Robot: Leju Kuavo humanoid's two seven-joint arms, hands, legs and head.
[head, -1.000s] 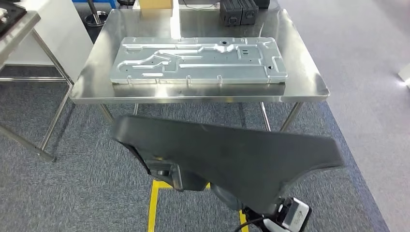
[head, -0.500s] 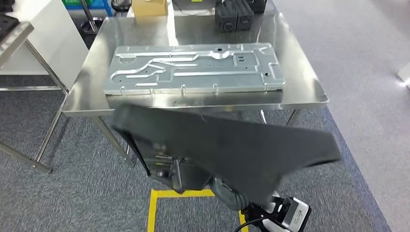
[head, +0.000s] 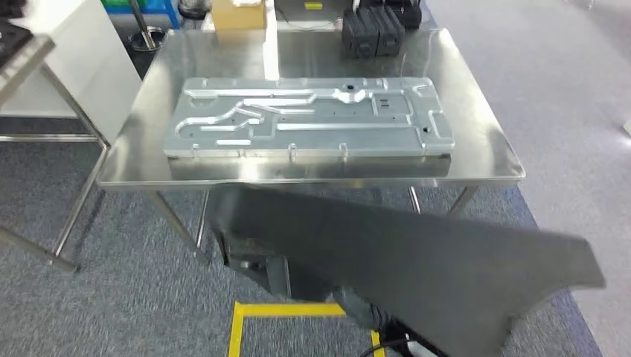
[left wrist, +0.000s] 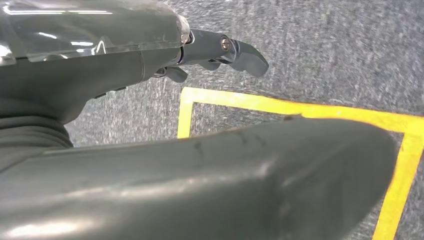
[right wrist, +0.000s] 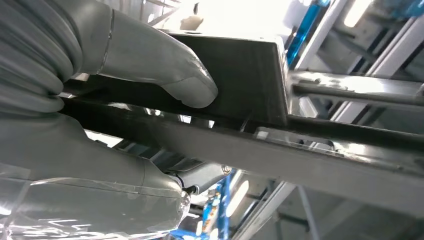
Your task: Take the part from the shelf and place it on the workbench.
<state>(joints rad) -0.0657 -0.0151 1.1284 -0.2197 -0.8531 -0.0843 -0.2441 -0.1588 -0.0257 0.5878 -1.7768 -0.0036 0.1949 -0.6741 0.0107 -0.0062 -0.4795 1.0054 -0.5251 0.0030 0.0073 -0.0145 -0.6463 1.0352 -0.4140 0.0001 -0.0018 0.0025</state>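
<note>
Dark part [head: 417,253] carried in front of the steel table [head: 484,149], not yet set down.

My right hand [right wrist: 100,125] grasps the part's edge, thumb [right wrist: 170,75] pressed on one face and the other fingers beneath it. My left hand [left wrist: 150,55] is empty, one dark finger [left wrist: 235,50] extended over carpet and yellow floor tape [left wrist: 300,107]. On the table lies a grey metal panel [head: 309,115], with black boxes [head: 376,33] at its far edge.

Grey ribbed hand [right wrist: 100,130] (clear-wrapped, screwed fingers)
</note>
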